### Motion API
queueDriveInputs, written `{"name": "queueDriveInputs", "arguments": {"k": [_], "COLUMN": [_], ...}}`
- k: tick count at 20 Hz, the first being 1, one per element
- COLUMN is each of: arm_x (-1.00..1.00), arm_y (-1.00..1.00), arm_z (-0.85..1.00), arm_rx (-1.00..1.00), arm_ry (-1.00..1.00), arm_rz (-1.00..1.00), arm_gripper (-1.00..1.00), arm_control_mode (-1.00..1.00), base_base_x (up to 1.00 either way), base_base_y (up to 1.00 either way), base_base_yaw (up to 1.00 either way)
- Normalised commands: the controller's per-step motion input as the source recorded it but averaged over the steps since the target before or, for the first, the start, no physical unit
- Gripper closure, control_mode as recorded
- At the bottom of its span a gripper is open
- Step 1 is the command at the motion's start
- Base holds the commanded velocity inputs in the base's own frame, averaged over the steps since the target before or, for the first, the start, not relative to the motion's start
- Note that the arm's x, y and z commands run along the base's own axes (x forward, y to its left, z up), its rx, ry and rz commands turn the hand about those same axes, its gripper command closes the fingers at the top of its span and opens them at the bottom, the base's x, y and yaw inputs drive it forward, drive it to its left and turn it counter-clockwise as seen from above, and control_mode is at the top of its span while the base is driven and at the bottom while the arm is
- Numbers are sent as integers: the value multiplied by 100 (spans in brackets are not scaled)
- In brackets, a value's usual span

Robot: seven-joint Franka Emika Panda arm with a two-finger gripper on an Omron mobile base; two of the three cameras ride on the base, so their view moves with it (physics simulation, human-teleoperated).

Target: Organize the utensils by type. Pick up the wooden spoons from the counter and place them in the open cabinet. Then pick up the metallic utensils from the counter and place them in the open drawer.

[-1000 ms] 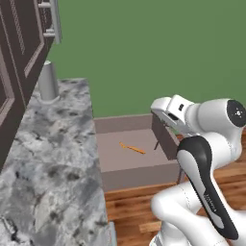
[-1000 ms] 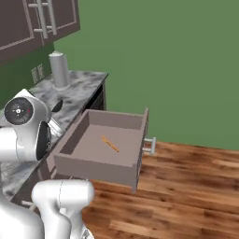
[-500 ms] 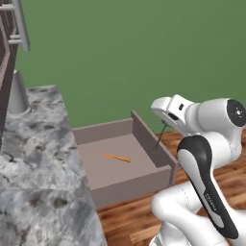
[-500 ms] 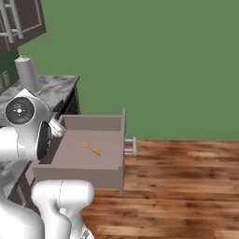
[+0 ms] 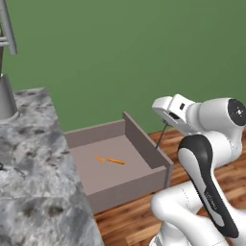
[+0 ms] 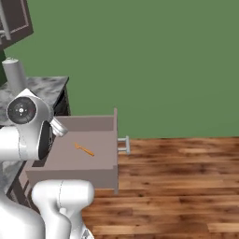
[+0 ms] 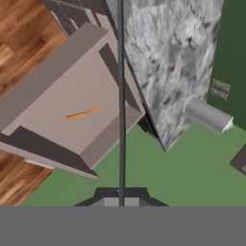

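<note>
1. Counting utensils: one orange-handled utensil [image 5: 110, 160] lies flat on the floor of the open drawer [image 5: 144, 141]; one dark grey utensil [image 7: 121, 96] is in the gripper [image 7: 121, 196].
2. That grey utensil is a thin straight rod; its head cannot be seen.
3. The jaws are clamped tight on it, up on the robot's side of the drawer.
4. Bare drawer floor lies all around the orange piece; the counter [image 5: 33, 192] borders the drawer.

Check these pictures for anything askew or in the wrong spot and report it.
Nothing stands out. The orange-handled utensil lies flat on the bottom of the open drawer, apart from its walls. The gripper is shut on a thin dark utensil, above the drawer.
</note>
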Motion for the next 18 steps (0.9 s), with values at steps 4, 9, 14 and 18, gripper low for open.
{"name": "queueDriveInputs", "arguments": {"k": [4,9,14,18], "arm_x": [0,0,40,100], "arm_y": [0,0,22,49], "arm_z": [0,0,0,0], "arm_rx": [0,0,-7,-17], "arm_ry": [0,0,13,48], "arm_rz": [0,0,-2,-4], "arm_gripper": [100,100,100,100], "arm_control_mode": [100,100,-100,-100], "base_base_x": [100,100,60,0], "base_base_y": [68,65,36,0], "base_base_yaw": [-7,-5,-3,0]}}
